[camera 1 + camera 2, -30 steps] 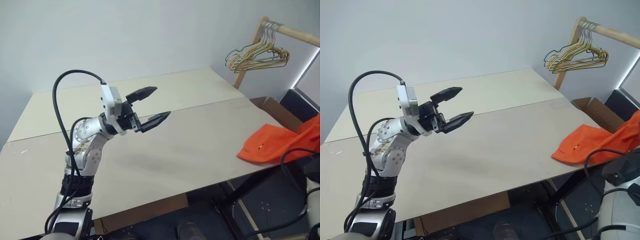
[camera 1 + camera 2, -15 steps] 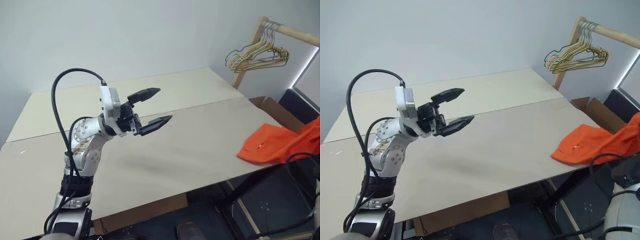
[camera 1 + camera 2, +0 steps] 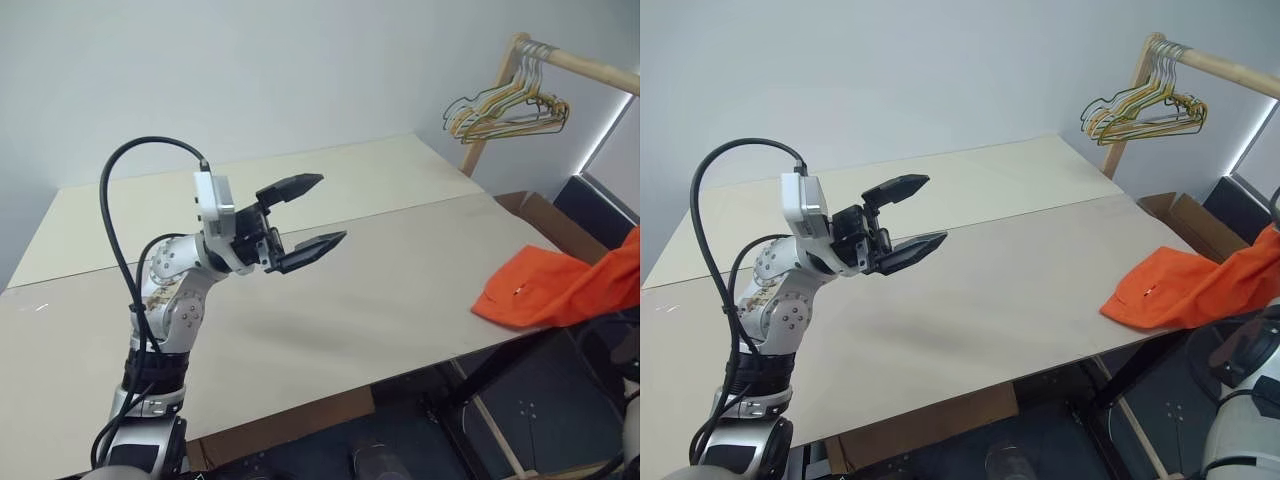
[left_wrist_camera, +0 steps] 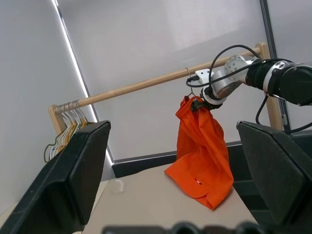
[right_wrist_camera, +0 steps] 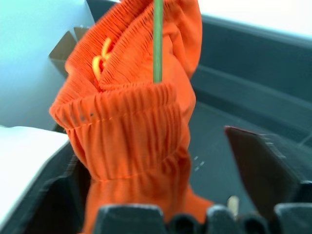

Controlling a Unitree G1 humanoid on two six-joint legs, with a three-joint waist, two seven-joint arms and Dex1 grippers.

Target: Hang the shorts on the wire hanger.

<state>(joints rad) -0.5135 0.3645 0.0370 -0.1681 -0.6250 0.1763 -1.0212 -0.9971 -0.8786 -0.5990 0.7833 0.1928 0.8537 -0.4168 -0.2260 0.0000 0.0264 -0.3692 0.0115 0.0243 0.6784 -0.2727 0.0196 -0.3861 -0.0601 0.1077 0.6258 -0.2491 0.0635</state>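
Observation:
The orange shorts [image 4: 200,141] hang by their gathered waistband from the wire hanger [image 5: 157,39], a thin green wire whose hook sits on the wooden rod. Their lower end lies on the table's right corner [image 3: 530,295]. My right gripper [image 5: 146,146] is at the waistband, open, with the fabric between its spread fingers and a gap on one side. It also appears from across the table at the top of the shorts [image 4: 199,103]. My left gripper [image 3: 330,208] is open and empty, held above the middle of the table and pointing toward the shorts.
A wooden rack rod [image 4: 146,84] runs behind the table's right end. A bunch of yellow and green hangers [image 3: 505,105] hangs at its far end. An open cardboard box [image 3: 545,215] sits beside the beige table [image 3: 380,290].
The whole picture has shifted a little. The left gripper keeps its place and stays open. The shorts still drape over the table corner as before.

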